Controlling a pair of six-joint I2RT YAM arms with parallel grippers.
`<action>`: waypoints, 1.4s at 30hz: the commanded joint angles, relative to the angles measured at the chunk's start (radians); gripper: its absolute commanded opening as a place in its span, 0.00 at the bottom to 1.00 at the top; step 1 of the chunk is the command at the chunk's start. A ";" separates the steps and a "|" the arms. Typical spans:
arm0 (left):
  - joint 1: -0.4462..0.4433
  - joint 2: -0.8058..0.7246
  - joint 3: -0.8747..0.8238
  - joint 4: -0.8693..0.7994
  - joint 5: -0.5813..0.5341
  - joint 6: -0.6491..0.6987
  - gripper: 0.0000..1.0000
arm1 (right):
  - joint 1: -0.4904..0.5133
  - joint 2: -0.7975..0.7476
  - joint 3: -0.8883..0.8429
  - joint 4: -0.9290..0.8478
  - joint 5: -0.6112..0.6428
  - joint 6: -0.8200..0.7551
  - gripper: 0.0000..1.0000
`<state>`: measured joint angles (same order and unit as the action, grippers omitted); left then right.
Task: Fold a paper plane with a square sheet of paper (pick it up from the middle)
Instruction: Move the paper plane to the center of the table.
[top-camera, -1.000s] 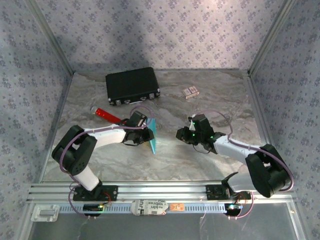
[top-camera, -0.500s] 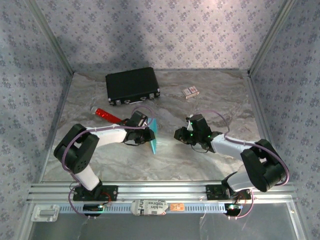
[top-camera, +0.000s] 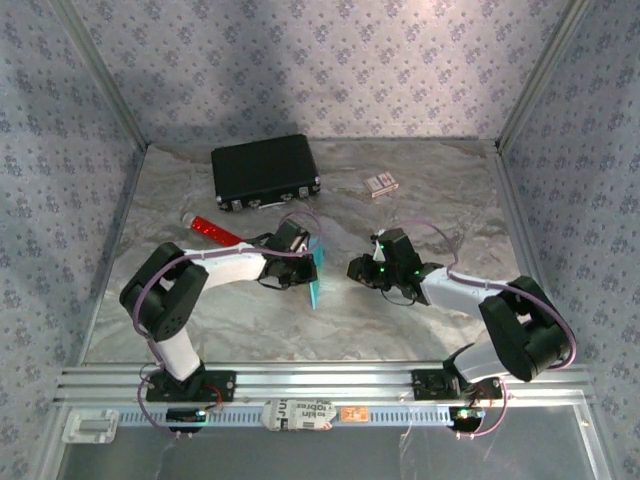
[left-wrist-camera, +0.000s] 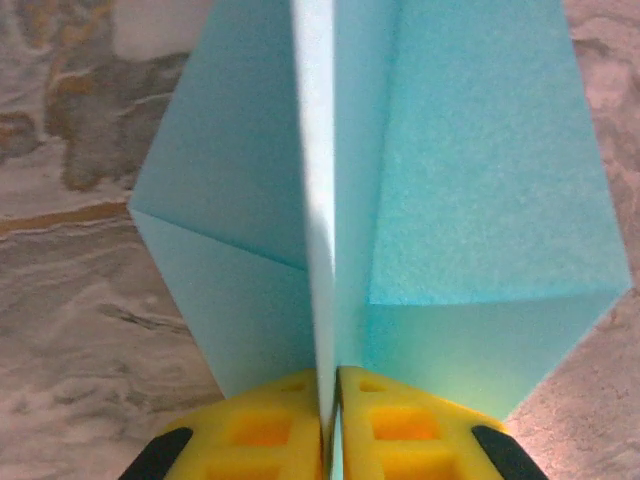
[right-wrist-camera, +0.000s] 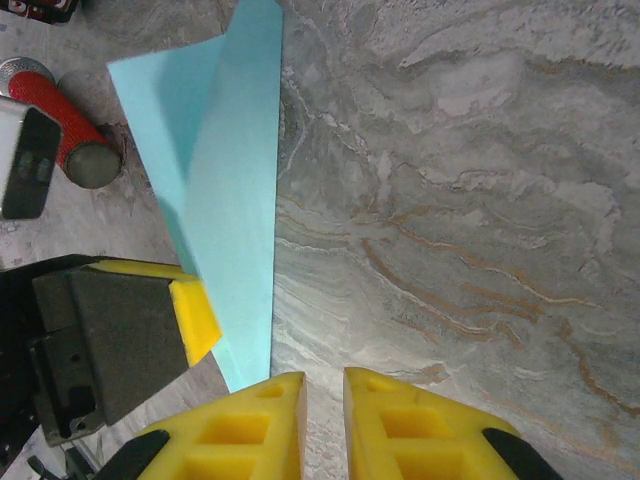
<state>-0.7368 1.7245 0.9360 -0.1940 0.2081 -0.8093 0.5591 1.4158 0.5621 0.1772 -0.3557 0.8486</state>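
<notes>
Two hands flank the paper plane (left-wrist-camera: 450, 180): left hand (left-wrist-camera: 330, 378) pinches its upright centre fold; right hand (right-wrist-camera: 323, 385), just beside it, stands narrowly parted, empty.

You have the thin light cyan-blue sheet of paper (top-camera: 316, 268) folded along a long centre crease, with slanted flaps on both sides narrowing it to a point. It stands on edge, its crease end pinched in the left gripper (left-wrist-camera: 330, 425).
</notes>
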 joint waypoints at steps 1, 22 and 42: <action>-0.040 0.016 0.086 -0.155 -0.113 0.068 0.09 | 0.005 -0.007 0.006 0.004 0.003 0.009 0.18; -0.128 0.081 0.217 -0.402 -0.286 0.082 0.07 | -0.027 -0.101 -0.059 -0.035 0.033 0.004 0.19; -0.132 0.092 0.213 -0.386 -0.267 0.080 0.18 | -0.028 -0.088 -0.055 -0.034 0.028 0.003 0.19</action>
<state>-0.8600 1.8030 1.1362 -0.5575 -0.0681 -0.7410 0.5362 1.3327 0.5182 0.1604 -0.3359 0.8486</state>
